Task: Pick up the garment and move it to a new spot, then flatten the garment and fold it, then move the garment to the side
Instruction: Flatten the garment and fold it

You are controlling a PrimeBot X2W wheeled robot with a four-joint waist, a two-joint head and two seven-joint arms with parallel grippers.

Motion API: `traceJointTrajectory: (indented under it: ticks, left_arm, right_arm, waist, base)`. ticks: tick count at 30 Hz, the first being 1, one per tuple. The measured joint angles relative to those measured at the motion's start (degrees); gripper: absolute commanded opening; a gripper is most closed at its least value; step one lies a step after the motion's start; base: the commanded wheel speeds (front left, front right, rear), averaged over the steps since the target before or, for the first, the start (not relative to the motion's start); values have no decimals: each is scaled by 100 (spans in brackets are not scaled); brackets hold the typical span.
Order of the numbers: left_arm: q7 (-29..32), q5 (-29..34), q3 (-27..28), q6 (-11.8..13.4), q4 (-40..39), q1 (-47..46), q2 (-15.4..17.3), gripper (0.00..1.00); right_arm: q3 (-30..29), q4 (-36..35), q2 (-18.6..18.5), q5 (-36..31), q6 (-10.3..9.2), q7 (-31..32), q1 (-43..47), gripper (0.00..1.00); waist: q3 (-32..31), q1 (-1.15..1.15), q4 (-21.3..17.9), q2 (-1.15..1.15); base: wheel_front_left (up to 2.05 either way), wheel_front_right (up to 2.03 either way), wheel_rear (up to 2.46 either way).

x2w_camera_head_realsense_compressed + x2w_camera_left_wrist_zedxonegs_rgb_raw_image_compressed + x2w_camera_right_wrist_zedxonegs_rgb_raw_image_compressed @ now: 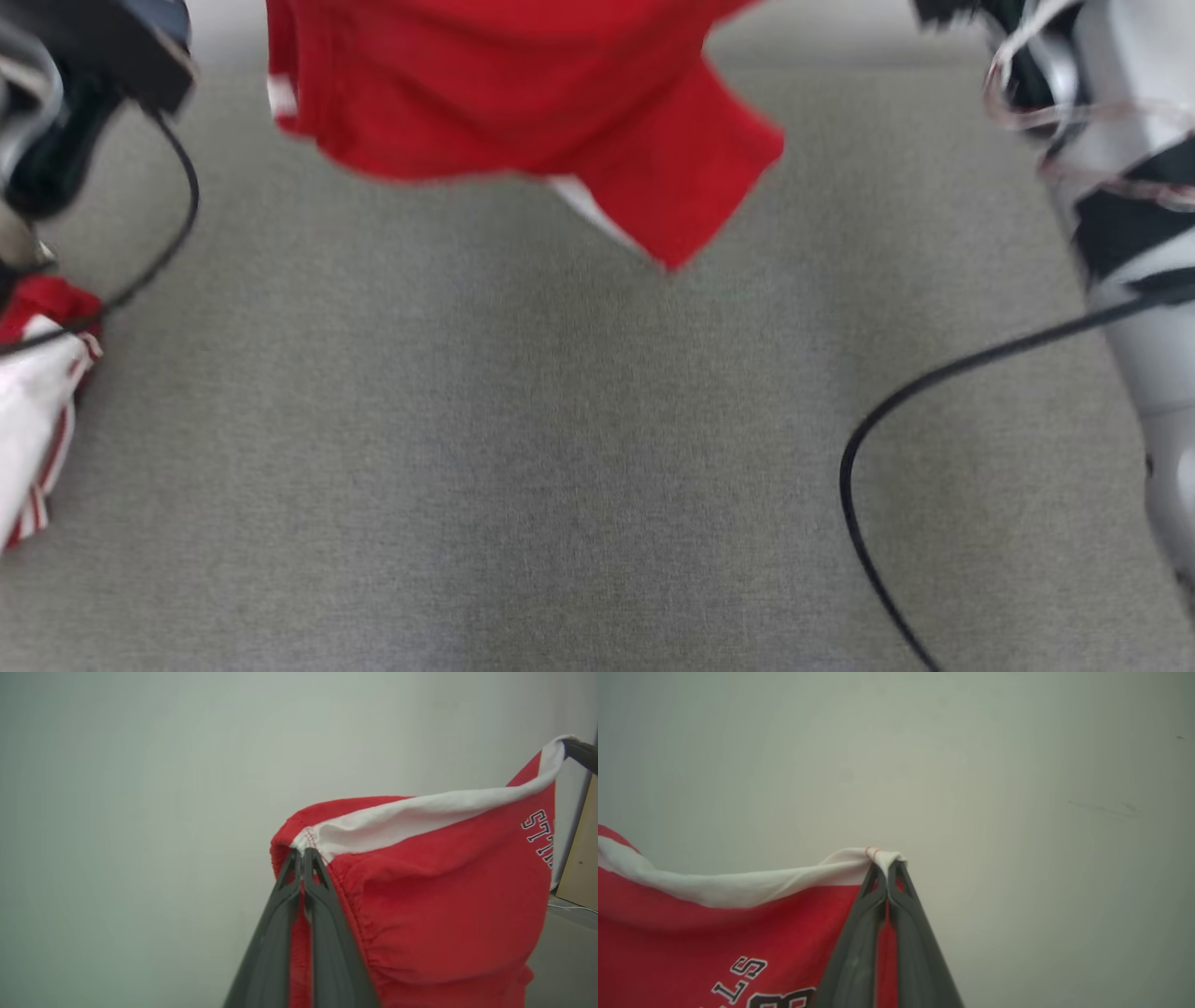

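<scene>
Garment (523, 84): a red piece with a white band along its upper edge and white, dark-outlined lettering beginning "ST". It is held up between the two hands and hangs over the far part of the desk.
Left hand (302, 856): its two dark fingers are pressed together, with almost no gap, and are clamped on the white band at a stitched seam. The red cloth is gathered in folds just beside the fingers.
Right hand (887, 868): its fingers are likewise pinched tight on the other end of the white band, at a seam sewn in red thread. Its dark tip is also seen at the upper right of the left wrist view, where the band ends.
White band: it is stretched between the two grips and sags slightly in the middle.
Lower edge of garment: one red corner hangs lowest in the head view, with a strip of white beside it. That view is blurred, so contact with the desk cannot be judged.
Desk (560, 467): it is covered in plain grey cloth.
Second cloth (37, 411): a red and white striped piece is seen at the left edge of the desk, well apart from the held garment.
Black cable (868, 439): it is looped over the desk beside the pale right forearm (1139, 327).
Wall (1017, 765): a pale, plain surface is seen behind both grips.
</scene>
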Motion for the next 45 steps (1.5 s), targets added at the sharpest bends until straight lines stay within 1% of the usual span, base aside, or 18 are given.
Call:
traceJointTrajectory:
  ticks: [1, 4, 8, 10, 12, 15, 17, 19, 22, 24, 25, 27, 30, 32, 35, 39, 42, 45]
  left_arm:
    - [-8, 69, 85, 0, 92, -167, -56, 0]
    - [-10, 658, 572, 0, 178, -735, -201, 0]
    - [-27, 1489, 1440, -1, 53, -1124, -433, 0]
    - [-31, 1749, 1797, 0, -35, -1132, -548, 0]
    - [-32, 1793, 1976, 0, -86, -1012, -637, 0]
    - [-32, 1751, 1949, -1, -152, -565, -662, 0]
    - [-32, 1506, 1874, 0, -245, -201, -636, 0]
    - [-32, 1152, 1593, 0, -367, 188, -569, 0]
    - [-30, 485, 1243, -1, -654, 776, -449, 0]
    - [-31, -7, 1083, 0, -840, 1198, -345, 0]
    - [-31, -137, 921, 0, -903, 1408, -274, 0]
    - [-29, -504, 1005, 0, -1017, 1891, -221, 0]
    - [-31, -731, 1078, 0, -1152, 2493, -196, 0]
    - [-30, -776, 1205, 0, -1173, 2903, -242, 0]
    - [-32, -780, 1469, -1, -1204, 3464, -331, 0]
    - [-33, -726, 1777, -1, -1176, 4213, -528, 0]
    - [-34, -623, 1965, -1, -1070, 4686, -676, 0]
    - [-34, -468, 2130, -2, -1031, 5146, -814, 0]
  right_arm:
    - [-43, 87, 27, -63, 0, 0, -233, 0]
    - [-238, 313, 94, -381, 1, 0, -921, 0]
    - [-824, 355, 138, -956, 0, 0, -1564, 0]
    - [-1113, 327, 194, -1202, 0, 0, -1728, 0]
    - [-1240, 292, 245, -1365, 0, 0, -1752, 0]
    - [-1191, 279, 302, -1311, 0, -2, -1605, 0]
    - [-946, 289, 296, -1133, 1, 0, -1251, 0]
    - [-684, 293, 231, -850, 1, 2, -804, 0]
    - [-359, 159, -68, -359, 1, 1, -174, 0]
    - [-103, 110, -275, 16, 1, 1, 411, 0]
    - [44, 66, -360, 190, 1, 1, 719, 0]
    - [283, -70, -523, 565, 1, 1, 1285, 0]
    - [570, -363, -751, 1020, 1, 0, 2002, 0]
    - [716, -531, -865, 1312, 2, 0, 2455, 0]
    - [726, -725, -903, 1547, 4, 1, 3000, 0]
    - [672, -845, -896, 1655, 4, 1, 3649, 0]
    - [751, -904, -873, 1708, 4, 1, 4078, 0]
    - [592, -946, -815, 1801, 5, 1, 4449, 0]
  waist:
    - [126, 0, -4, 0]
    - [512, 1, -18, 0]
    - [995, 1, -41, 1]
    - [1205, 1, -58, 1]
    - [1385, 1, -77, 1]
    - [1603, 1, -122, 1]
    - [1699, 1, -173, 1]
    - [1747, 1, -242, 1]
    - [1783, -1, -329, 0]
    - [1751, -1, -356, 1]
    - [1724, -1, -363, 1]
    - [1643, -1, -372, 1]
    - [1471, -3, -363, 0]
    - [1338, -3, -348, -1]
    - [1118, -3, -328, -1]
    - [792, -4, -311, -2]
    - [534, -4, -297, -2]
    - [267, -4, -288, -2]
  base:
    - [0, 0, 0]
    - [0, 0, 0]
    - [0, 0, 0]
    - [0, 0, 0]
    - [0, 0, 0]
    - [0, 0, 0]
    - [0, 0, 0]
    - [0, 0, 0]
    - [0, 0, 0]
    - [0, 0, 0]
    - [0, 0, 0]
    - [0, 0, 0]
    - [0, 0, 0]
    - [0, 0, 0]
    - [0, 0, 0]
    - [0, 0, 0]
    - [0, 0, 0]
    - [0, 0, 0]
